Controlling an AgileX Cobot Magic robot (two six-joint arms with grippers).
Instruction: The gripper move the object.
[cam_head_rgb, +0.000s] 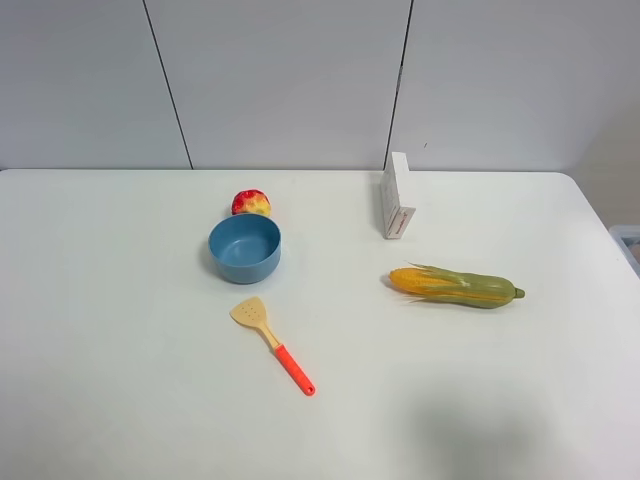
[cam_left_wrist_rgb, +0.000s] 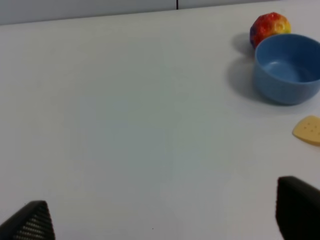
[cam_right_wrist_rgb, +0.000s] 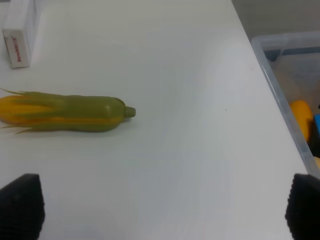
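The small round red-and-yellow toy fruit (cam_head_rgb: 251, 202) sits on the white table just behind the blue bowl (cam_head_rgb: 244, 247), touching or nearly touching it. It also shows in the left wrist view (cam_left_wrist_rgb: 269, 27) beyond the bowl (cam_left_wrist_rgb: 288, 68). No arm shows in the exterior high view. My left gripper (cam_left_wrist_rgb: 165, 220) is open and empty, its black fingertips (cam_left_wrist_rgb: 31, 223) wide apart, well away from the fruit. My right gripper (cam_right_wrist_rgb: 160, 210) is open and empty, well away from the corn cob (cam_right_wrist_rgb: 62, 113).
A yellow spatula with an orange handle (cam_head_rgb: 273, 344) lies in front of the bowl. A yellow-green corn cob (cam_head_rgb: 456, 286) lies at the right. A small white box (cam_head_rgb: 396, 196) stands at the back. A clear plastic bin (cam_right_wrist_rgb: 292, 95) sits off the table's right edge.
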